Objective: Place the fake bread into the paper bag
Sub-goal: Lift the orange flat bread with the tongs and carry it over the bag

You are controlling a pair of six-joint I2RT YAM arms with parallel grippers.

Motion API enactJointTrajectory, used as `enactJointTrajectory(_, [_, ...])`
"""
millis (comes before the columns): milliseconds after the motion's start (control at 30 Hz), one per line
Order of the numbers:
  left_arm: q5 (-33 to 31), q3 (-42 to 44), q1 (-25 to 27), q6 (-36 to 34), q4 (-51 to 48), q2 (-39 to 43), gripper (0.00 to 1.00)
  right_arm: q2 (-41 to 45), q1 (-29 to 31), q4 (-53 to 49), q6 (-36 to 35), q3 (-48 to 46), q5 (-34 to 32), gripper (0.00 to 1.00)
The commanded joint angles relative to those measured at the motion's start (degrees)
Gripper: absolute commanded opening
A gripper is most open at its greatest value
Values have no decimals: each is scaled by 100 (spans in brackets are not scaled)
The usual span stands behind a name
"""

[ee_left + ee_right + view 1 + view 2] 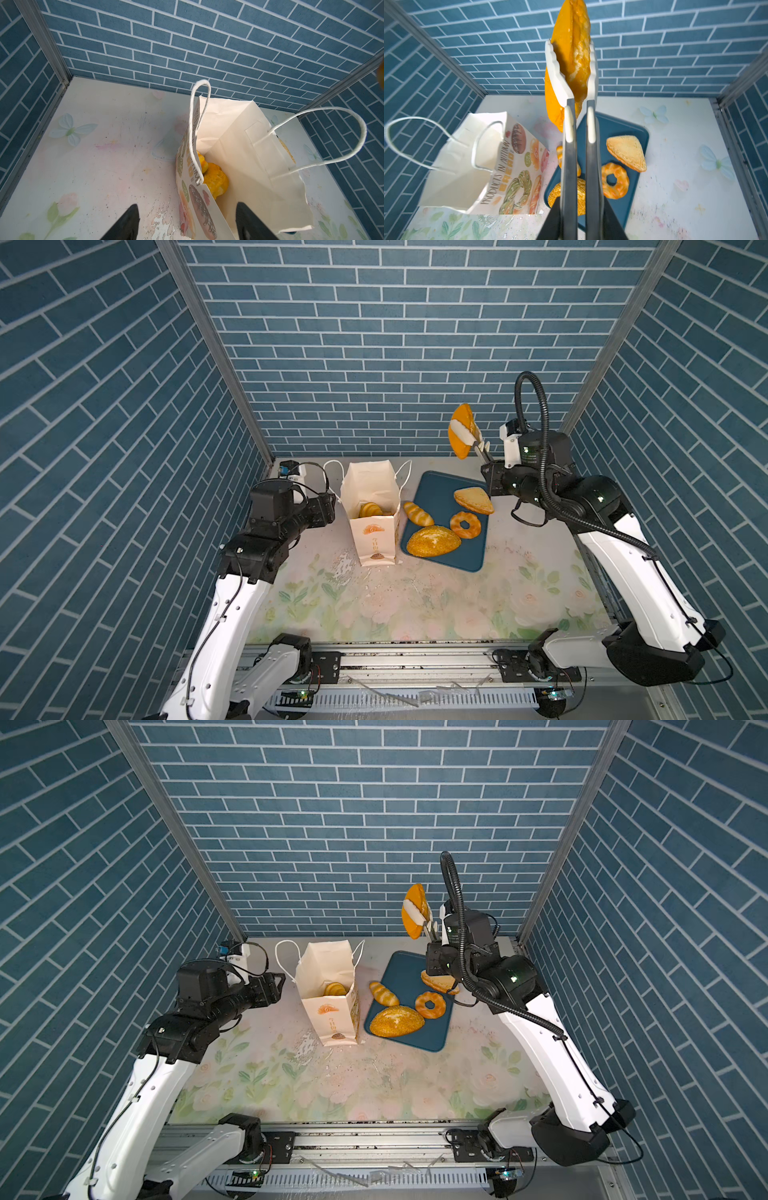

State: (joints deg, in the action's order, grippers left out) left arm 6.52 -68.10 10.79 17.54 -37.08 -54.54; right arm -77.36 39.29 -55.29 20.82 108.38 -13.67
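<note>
Step in hand: transfer of one piece of fake bread, judged from the plain oval bun being held high above the far end of the dark blue tray, in the upper centre-right of both top views.
Right end effector: closed on a pair of tongs; the bun is clamped edgewise between the white tong tips, as the right wrist view shows.
Left end effector: open and holding nothing; in the left wrist view one black finger is seen outside the near wall of the paper bag and one over its mouth.
Paper bag: upright on the worktop, just left of the tray, mouth open; golden pieces are already seen at its bottom.
Bread left on tray: striped roll, tan triangle, twisted ring and large oval loaf.
Progress: judged partly done, with four pieces on the tray and one in the air.
Next move: the bun is to be carried leftward in the top views until it is over the bag mouth, lowered between the cord handles, and the tongs let open.
Care needed: the bun is long and held on edge, so it is best lined up with the opening; a touch on the rim could tip the bag.
</note>
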Motion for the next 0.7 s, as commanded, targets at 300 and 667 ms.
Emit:
enactJointTrajectory(300, [-168, 139, 11, 131, 46, 133, 74, -1342, 1430, -239, -1573, 1689, 209, 19])
enactJointTrajectory(667, [-257, 192, 11, 178, 52, 146, 75, -2206, 1949, -924, -2077, 2107, -65, 19])
